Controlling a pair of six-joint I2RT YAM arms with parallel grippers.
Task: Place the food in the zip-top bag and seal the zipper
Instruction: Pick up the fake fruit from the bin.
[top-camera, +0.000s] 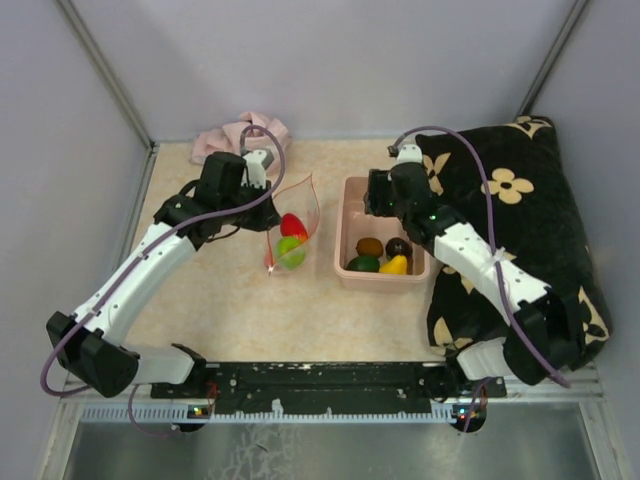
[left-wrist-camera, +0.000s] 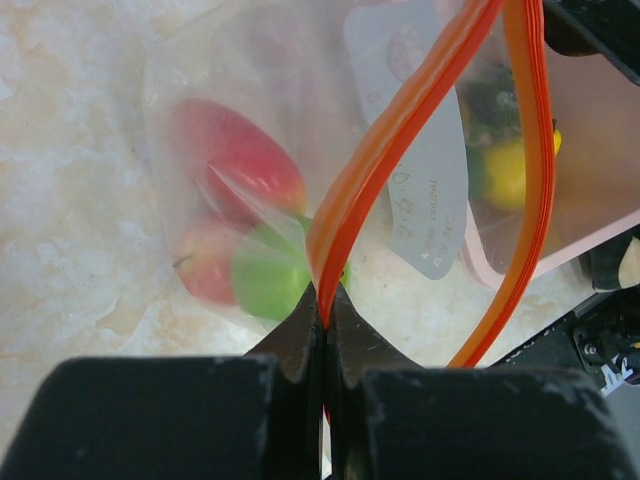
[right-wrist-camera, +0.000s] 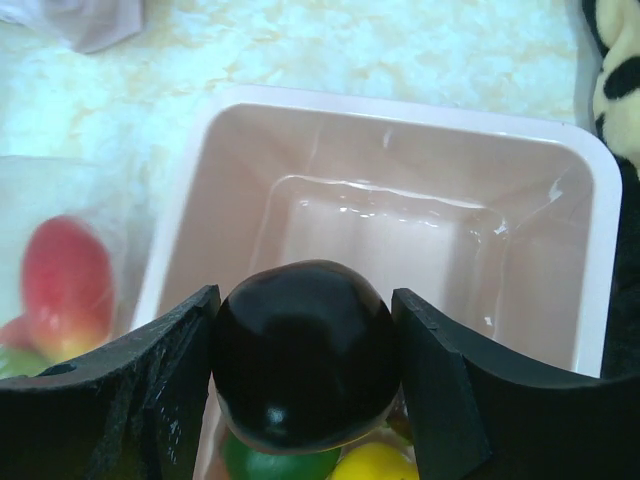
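Right wrist view: the right claw (right-wrist-camera: 303, 375) pinches the dark ball (right-wrist-camera: 305, 350), one finger pressed to each side, over the tub (right-wrist-camera: 400, 110). A green piece (right-wrist-camera: 275, 465) and a yellow piece (right-wrist-camera: 375, 462) lie just under it. Left wrist view shows what that one cannot — the left claw (left-wrist-camera: 325, 335) pressed together on the zipper (left-wrist-camera: 400, 130) at one end of the bag (left-wrist-camera: 190, 70), whose mouth gapes open. Inside lie the red apple (left-wrist-camera: 240, 160) and green apple (left-wrist-camera: 270, 285), touching. Top view alone gives the layout — bag standing on the bench (top-camera: 230, 300) just left of the tub, a brown piece (top-camera: 370, 247) in the tub, cloth (top-camera: 235, 135) behind, cushion (top-camera: 520, 200) at right.
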